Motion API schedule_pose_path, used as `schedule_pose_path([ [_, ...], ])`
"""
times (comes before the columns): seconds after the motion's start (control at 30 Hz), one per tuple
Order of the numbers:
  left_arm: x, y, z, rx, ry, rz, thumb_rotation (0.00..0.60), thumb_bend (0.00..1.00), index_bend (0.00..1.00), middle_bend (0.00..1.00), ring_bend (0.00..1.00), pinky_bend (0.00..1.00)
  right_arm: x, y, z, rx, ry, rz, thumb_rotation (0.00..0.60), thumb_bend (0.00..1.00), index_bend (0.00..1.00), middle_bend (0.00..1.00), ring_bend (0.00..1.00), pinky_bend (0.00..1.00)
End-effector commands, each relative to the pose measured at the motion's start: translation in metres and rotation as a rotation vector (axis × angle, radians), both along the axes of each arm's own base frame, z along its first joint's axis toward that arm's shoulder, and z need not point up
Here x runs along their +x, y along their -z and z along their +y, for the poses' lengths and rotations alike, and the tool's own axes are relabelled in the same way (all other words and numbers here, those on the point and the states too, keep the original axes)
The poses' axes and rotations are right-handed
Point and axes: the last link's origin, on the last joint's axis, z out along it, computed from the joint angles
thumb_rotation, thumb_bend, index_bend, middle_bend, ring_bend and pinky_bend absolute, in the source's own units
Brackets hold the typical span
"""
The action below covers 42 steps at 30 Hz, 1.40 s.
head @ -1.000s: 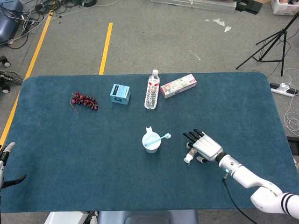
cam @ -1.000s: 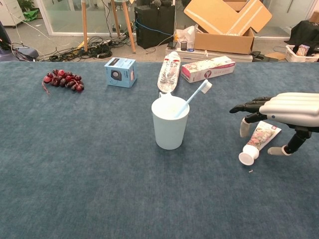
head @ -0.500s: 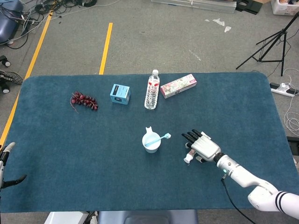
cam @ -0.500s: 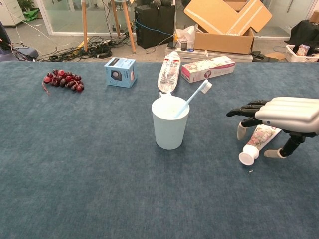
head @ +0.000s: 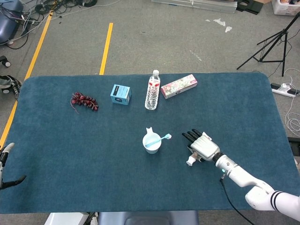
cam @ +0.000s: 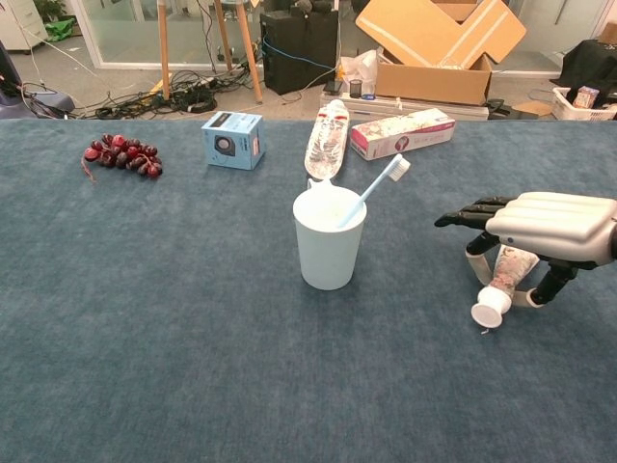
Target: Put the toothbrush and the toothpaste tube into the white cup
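Right hand [cam: 540,231] grips the patterned toothpaste tube with white cap [cam: 501,282], thumb and fingers clamped around it beneath the palm. White plastic cup [cam: 329,238], holding the light-blue toothbrush [cam: 378,186], stands left of the hand on the blue table [cam: 154,328].

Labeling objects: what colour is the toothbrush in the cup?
Light blue handle, white head; the toothbrush leans in the white cup. Chest view shows it best.
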Motion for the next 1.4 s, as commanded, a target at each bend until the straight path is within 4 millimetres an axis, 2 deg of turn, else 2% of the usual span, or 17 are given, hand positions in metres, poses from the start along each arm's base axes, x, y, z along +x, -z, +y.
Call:
schedule_pose_path([
  [0.03, 0.0, 0.0, 0.0, -0.001, 0.0, 0.001, 0.6, 0.0, 0.09, 0.17, 0.07, 0.21, 0.0, -0.001, 0.0, -0.008, 0.001, -0.013, 0.6, 0.21, 0.6, 0.08, 0.0, 0.03],
  [0.4, 0.0, 0.001, 0.0, -0.003, -0.002, 0.003, 0.6, 0.0, 0.09, 0.17, 0.07, 0.21, 0.003, -0.015, 0.0, -0.046, 0.004, -0.05, 0.6, 0.21, 0.66, 0.12, 0.0, 0.03],
  [0.83, 0.0, 0.002, 0.0, -0.008, -0.003, 0.006, 0.6, 0.0, 0.09, 0.17, 0.07, 0.21, 0.024, -0.062, -0.004, -0.157, 0.007, -0.134, 0.6, 0.21, 0.66, 0.13, 0.0, 0.03],
  [1.17, -0.001, 0.003, 0.001, -0.01, -0.007, 0.009, 0.6, 0.0, 0.09, 0.17, 0.07, 0.21, 0.031, -0.089, -0.009, -0.234, 0.013, -0.176, 0.6, 0.21, 0.66, 0.13, 0.0, 0.03],
  [1.4, 0.0, 0.003, 0.001, -0.011, -0.008, 0.01, 0.6, 0.0, 0.09, 0.17, 0.07, 0.21, 0.038, -0.099, -0.015, -0.27, 0.013, -0.217, 0.6, 0.22, 0.66, 0.13, 0.0, 0.03],
])
